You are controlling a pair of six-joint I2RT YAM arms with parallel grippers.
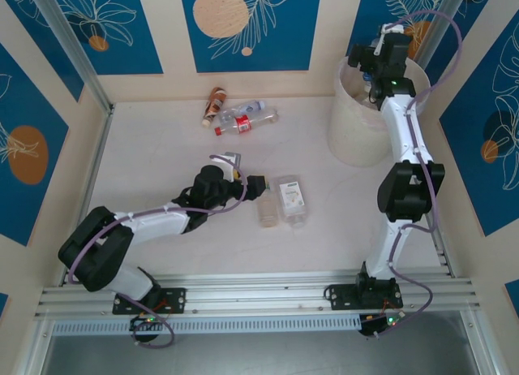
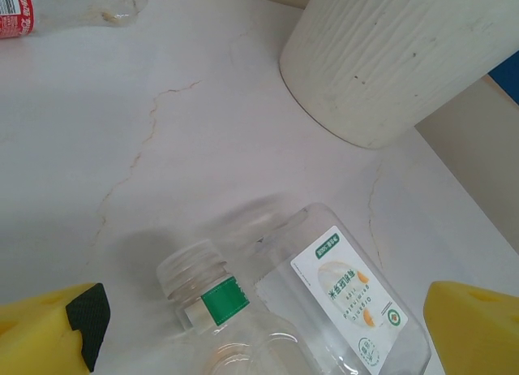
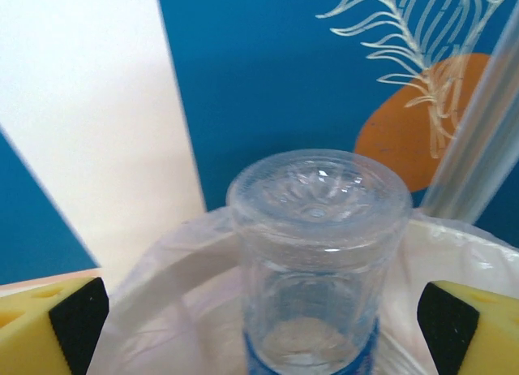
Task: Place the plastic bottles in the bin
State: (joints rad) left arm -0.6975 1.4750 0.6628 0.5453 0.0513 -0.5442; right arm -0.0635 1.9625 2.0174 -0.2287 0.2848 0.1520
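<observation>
Walls cream with blue panels, orange discs and white leaf drawings. Table (image 1: pixel 146 164) pale, with hairline cracks. Toward the far wall a brown bottle (image 1: pixel 215 101), a red-labelled bottle (image 1: pixel 242 122) and a clear bottle (image 1: pixel 258 109) lie clustered. Mid-table, my left gripper (image 2: pixel 268 326) is spread wide, low over a green-banded bottle (image 2: pixel 203 298) and a white-labelled bottle (image 2: pixel 349 298) lying side by side. Far right, over the bin (image 1: pixel 357 135), my right gripper (image 3: pixel 259 318) is spread too. A blue-labelled bottle (image 3: pixel 320 229) sits between its pads, touching neither, above the bag liner (image 3: pixel 178 310).

You had one label worth reading: the white label (image 2: pixel 349 299) on the square clear bottle (image 2: pixel 285 249) carried a column of Chinese characters, too small to make out. White print on the other bottle's red label (image 2: pixel 11 10) was illegible too.
</observation>
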